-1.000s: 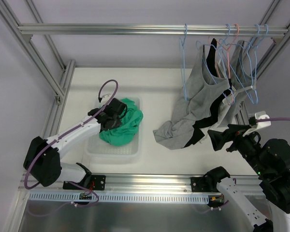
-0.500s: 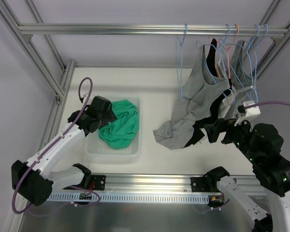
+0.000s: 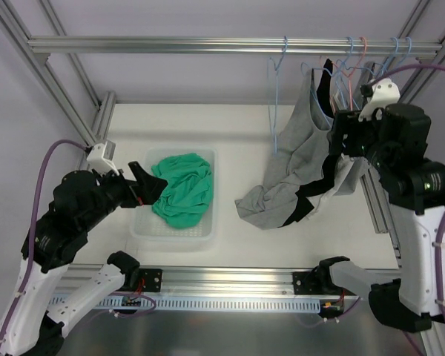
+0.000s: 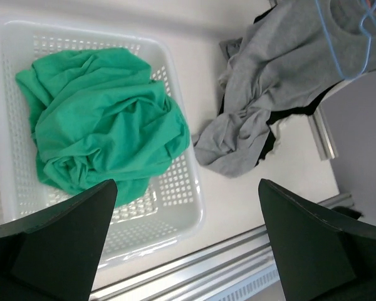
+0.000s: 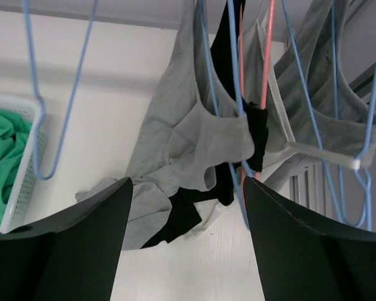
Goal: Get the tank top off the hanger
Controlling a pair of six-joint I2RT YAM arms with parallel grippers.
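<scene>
Left gripper [image 3: 143,187] hangs at 9 o'clock in the top view, claw spread wide and empty, above the white basket [image 3: 208,226] where a crumpled green garment [image 3: 182,189] lies. Over at 2 o'clock the right gripper [image 3: 343,135] is up near the rail [image 3: 208,44], claw also spread with nothing in it, just beside the grey tank top [image 3: 302,148]. That tank top is on its blue hanger [image 5: 203,50] among 3 or more others, its lower part trailing toward 7 o'clock and bunched on the table [image 3: 245,133] over a black garment [image 3: 311,196].
</scene>
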